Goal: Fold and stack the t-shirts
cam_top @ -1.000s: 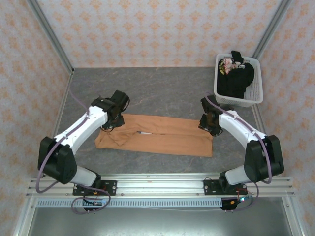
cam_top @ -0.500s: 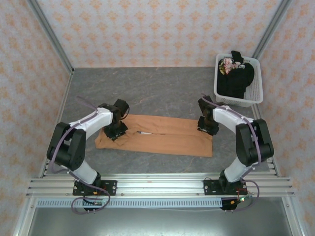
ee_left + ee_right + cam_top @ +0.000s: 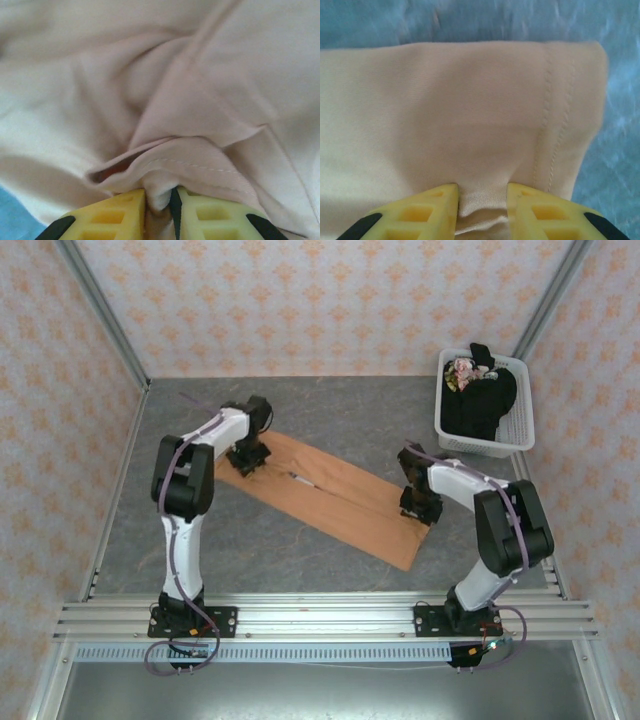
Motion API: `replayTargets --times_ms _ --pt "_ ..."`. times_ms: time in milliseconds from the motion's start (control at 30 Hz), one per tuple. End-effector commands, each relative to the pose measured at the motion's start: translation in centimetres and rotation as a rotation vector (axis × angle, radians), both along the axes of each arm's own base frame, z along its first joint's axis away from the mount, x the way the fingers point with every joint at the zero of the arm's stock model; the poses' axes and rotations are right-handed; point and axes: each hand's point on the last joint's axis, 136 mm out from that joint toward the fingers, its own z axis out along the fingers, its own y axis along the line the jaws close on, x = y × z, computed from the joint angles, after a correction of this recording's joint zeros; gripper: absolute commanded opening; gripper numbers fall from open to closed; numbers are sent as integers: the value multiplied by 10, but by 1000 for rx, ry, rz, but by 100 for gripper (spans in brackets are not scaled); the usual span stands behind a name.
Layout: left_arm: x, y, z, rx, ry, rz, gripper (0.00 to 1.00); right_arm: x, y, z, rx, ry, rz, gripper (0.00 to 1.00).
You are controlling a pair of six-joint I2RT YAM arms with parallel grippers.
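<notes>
Left hand pinching orange-tan trousers, right hand pinching their hem

Three walls covered in pale peach wallpaper with an orange flower pattern close the space. Grey metal posts run along the back corners. The surface is dark grey, marbled like stone. Aluminium rails run along its near edge. The light is soft and even.
</notes>
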Motion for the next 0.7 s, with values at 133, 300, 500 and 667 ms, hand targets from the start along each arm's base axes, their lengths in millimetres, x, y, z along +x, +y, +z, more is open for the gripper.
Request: replayTargets --times_ms 133,300,500,667 --pt "124 -57 -8 -126 -224 -76 29 -70 42 -10 114 102 -131 32" --pt "202 -128 -7 -374 -480 -95 34 -72 98 -13 306 79 -261 34" --pt "260 -144 22 -500 -757 -5 50 -58 144 -11 412 89 -304 36" --pt "275 -130 104 -491 -919 -15 61 -38 153 12 393 46 -249 41"
